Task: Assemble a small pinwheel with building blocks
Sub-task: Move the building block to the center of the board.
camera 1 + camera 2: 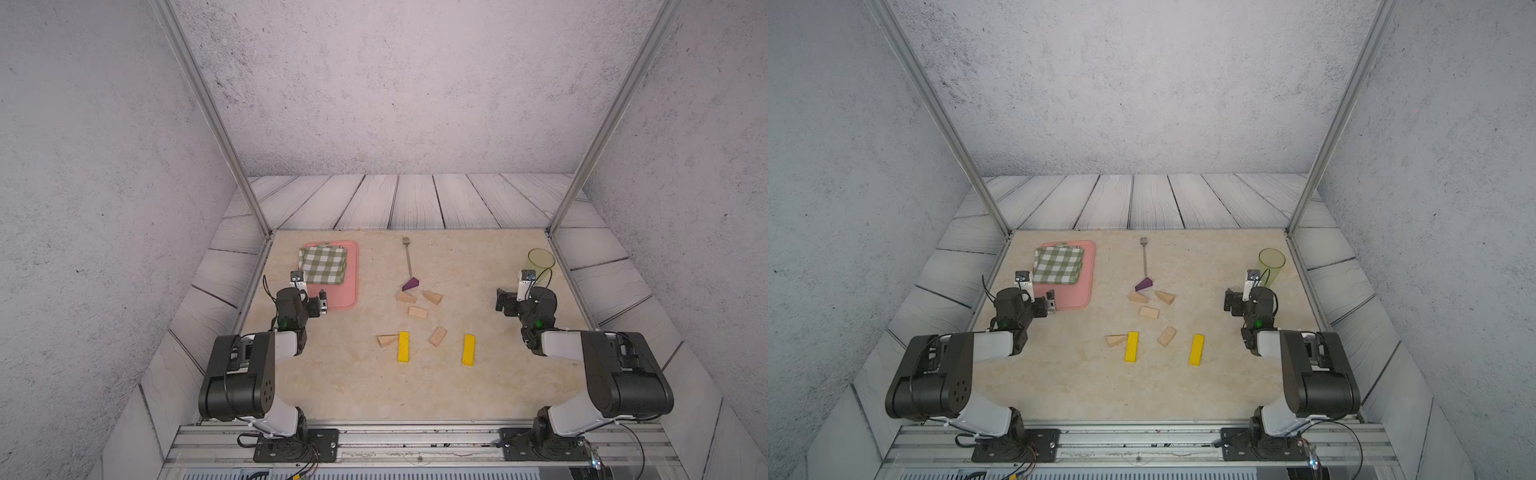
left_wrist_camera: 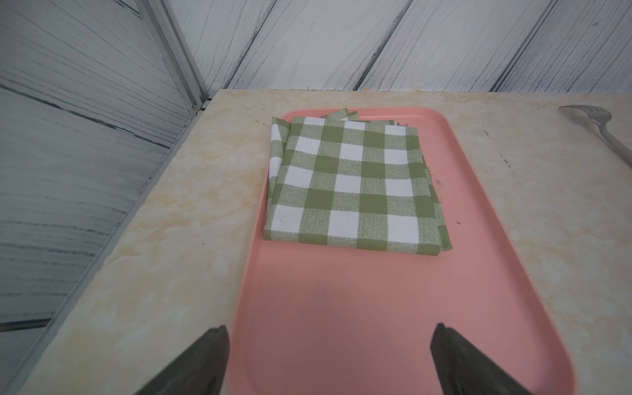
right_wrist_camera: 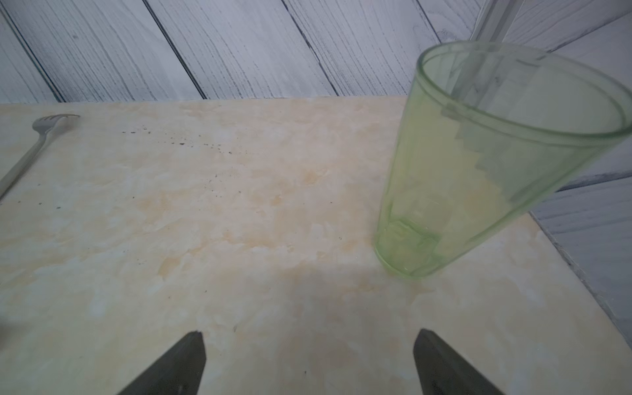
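Observation:
The building blocks lie loose in the middle of the table, and no pinwheel is in view. A purple wedge sits farthest back, at the fork's handle end. Two wood wedges and a wood rectangle lie just in front of it. Nearer the front are a third wedge, two yellow bars and another wood rectangle. My left gripper hangs open over the pink tray, far left of the blocks. My right gripper is open and empty, far right of them.
A pink tray at the back left holds a folded green-checked cloth. A metal fork lies behind the blocks. A green see-through cup stands at the back right near the table edge.

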### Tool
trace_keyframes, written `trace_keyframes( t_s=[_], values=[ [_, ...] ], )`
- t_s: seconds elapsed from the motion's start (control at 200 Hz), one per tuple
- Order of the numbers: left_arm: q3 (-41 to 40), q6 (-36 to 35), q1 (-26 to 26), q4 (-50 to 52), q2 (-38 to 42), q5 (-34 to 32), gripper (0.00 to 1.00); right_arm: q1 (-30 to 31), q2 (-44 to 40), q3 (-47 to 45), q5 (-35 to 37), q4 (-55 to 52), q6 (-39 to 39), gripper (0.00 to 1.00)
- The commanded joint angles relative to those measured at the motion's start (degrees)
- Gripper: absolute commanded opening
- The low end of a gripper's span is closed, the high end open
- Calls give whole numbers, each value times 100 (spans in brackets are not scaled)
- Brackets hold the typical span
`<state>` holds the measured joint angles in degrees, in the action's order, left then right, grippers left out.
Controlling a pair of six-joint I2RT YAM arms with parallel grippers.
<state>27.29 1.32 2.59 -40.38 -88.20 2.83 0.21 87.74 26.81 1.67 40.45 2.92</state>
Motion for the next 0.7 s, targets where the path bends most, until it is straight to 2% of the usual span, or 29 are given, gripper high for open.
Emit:
trace_keyframes(
  t_s=[0.0,0.696],
  values=[
    [58,-35,-35,-41,31,-2,98,-5,60,31,60,-15,-11,99],
    [-4,-35,-35,-114,66,-2,98,-7,63,44,61,-30,-11,99]
  ],
)
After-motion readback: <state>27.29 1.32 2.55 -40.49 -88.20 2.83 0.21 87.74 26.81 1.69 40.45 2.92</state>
